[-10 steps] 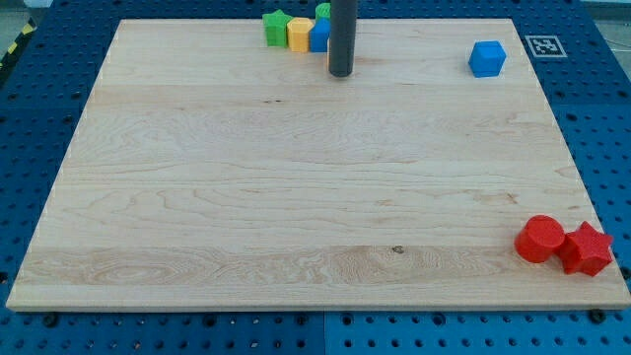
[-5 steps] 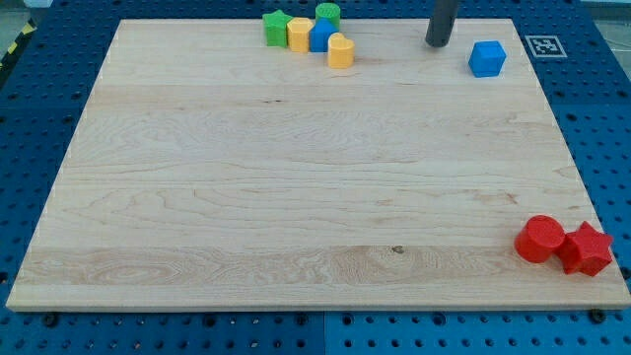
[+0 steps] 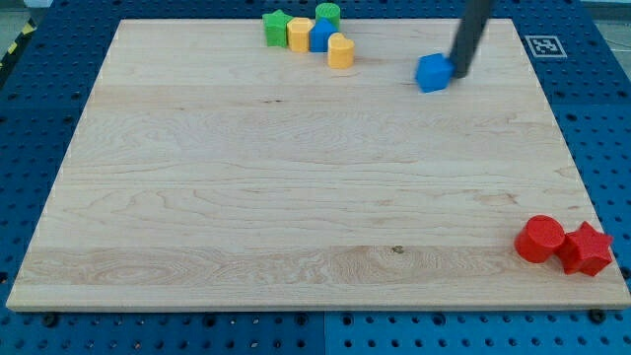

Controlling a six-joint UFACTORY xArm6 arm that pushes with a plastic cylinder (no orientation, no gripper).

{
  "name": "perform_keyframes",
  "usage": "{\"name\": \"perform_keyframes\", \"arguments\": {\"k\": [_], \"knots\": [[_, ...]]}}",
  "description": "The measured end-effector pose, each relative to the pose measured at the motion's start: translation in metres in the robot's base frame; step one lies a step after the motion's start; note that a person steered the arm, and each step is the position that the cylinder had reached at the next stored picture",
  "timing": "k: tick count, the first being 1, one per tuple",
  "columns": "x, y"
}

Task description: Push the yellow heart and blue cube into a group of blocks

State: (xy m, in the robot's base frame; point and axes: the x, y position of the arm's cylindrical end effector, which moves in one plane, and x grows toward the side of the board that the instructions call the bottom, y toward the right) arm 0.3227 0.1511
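Note:
The blue cube point(image 3: 432, 73) lies near the view's top, right of centre. My tip point(image 3: 459, 71) touches its right side. The yellow heart point(image 3: 340, 51) lies at the view's top centre, at the lower right edge of a cluster: a green star point(image 3: 276, 28), a yellow block point(image 3: 299, 34), a blue block point(image 3: 319, 36) and a green round block point(image 3: 328, 14). The blue cube stands apart from that cluster, to its right.
A red cylinder point(image 3: 539, 240) and a red star point(image 3: 587, 248) sit together at the view's bottom right corner of the wooden board point(image 3: 296, 197). A marker tag point(image 3: 544, 45) lies off the board at the top right.
My tip moved from the cluster to the right, went round the blue cube to its right side, and pushed the cube left by a short way. The yellow heart now shows uncovered.

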Motion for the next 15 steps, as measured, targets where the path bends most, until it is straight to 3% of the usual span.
{"name": "perform_keyframes", "arguments": {"k": [1,3,4,5,6,8,10,11,15], "knots": [[0.023,-0.045],[0.032,-0.048],[0.063,-0.05],[0.067,-0.063],[0.032,-0.089],[0.039,-0.099],[0.042,-0.031],[0.023,-0.03],[0.013,-0.123]]}}
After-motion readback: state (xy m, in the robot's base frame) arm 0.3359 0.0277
